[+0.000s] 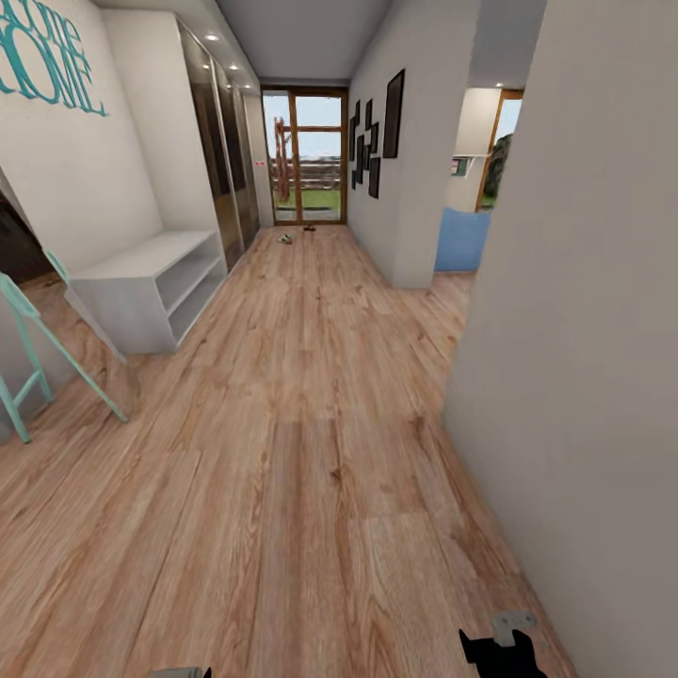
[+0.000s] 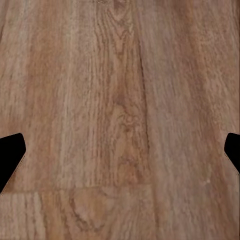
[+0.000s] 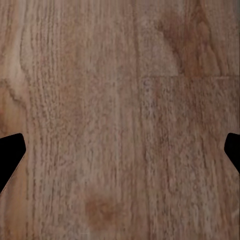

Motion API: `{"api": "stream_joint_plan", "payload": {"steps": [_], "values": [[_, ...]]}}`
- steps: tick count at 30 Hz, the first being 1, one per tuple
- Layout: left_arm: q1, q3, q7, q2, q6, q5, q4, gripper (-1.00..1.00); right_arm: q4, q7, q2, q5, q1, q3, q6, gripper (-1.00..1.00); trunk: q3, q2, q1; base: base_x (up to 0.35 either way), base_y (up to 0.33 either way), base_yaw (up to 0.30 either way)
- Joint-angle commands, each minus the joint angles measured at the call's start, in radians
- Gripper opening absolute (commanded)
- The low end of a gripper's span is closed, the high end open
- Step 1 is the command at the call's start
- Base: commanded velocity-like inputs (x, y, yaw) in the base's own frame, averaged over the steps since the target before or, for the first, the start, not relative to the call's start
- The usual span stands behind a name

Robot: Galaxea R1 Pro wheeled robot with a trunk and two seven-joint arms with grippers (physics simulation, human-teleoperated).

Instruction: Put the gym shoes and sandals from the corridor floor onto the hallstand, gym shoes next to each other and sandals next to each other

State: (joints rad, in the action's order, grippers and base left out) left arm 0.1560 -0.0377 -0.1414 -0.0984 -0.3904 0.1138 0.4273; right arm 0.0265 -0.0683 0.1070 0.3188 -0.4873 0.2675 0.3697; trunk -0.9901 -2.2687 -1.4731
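Claw tips of your left claw and right claw are spread apart, empty, pointing down at the light brown wood-plank corridor floor. Small shoes lie far off at twelve o'clock by the glass door.

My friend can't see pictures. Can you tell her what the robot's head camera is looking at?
A long corridor with a light brown wood-plank floor runs to a glass door at the far end, where small shoe-like shapes lie, too tiny to identify. A low white open-shelf rack stands against the left wall under teal lettering; black picture frames hang on the right.
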Motion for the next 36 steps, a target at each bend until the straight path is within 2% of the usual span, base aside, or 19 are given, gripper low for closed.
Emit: {"api": "stream_joint_plan", "payload": {"steps": [1,9,20,30,36], "values": [[0.001,-0.003,-0.01,0.0,-0.001,0.01,-0.001,1.0,-0.001,-0.005,0.0,0.004,0.0,0.009,0.003,1.0,-0.001,0.0,0.0,0.338,0.0,0.0],[0.001,-0.004,-0.009,0.0,-0.001,0.01,-0.001,1.0,0.0,-0.001,0.0,0.003,0.0,0.009,0.003,1.0,-0.001,0.0,0.0,0.338,0.017,0.0],[0.001,-0.004,-0.009,0.0,-0.001,0.01,-0.001,1.0,0.0,-0.001,0.0,0.002,0.0,0.009,0.003,1.0,-0.001,0.0,0.0,0.324,0.126,0.008],[0.001,-0.004,-0.009,0.0,-0.001,0.01,-0.001,1.0,0.0,-0.001,-0.001,0.002,0.0,0.009,0.003,1.0,-0.001,0.0,0.0,0.316,0.149,0.23],[0.001,-0.004,-0.009,0.0,-0.001,0.01,-0.001,1.0,0.0,-0.001,-0.001,0.002,0.0,0.009,0.003,1.0,-0.001,0.0,0.0,0.316,0.146,0.093]]}}
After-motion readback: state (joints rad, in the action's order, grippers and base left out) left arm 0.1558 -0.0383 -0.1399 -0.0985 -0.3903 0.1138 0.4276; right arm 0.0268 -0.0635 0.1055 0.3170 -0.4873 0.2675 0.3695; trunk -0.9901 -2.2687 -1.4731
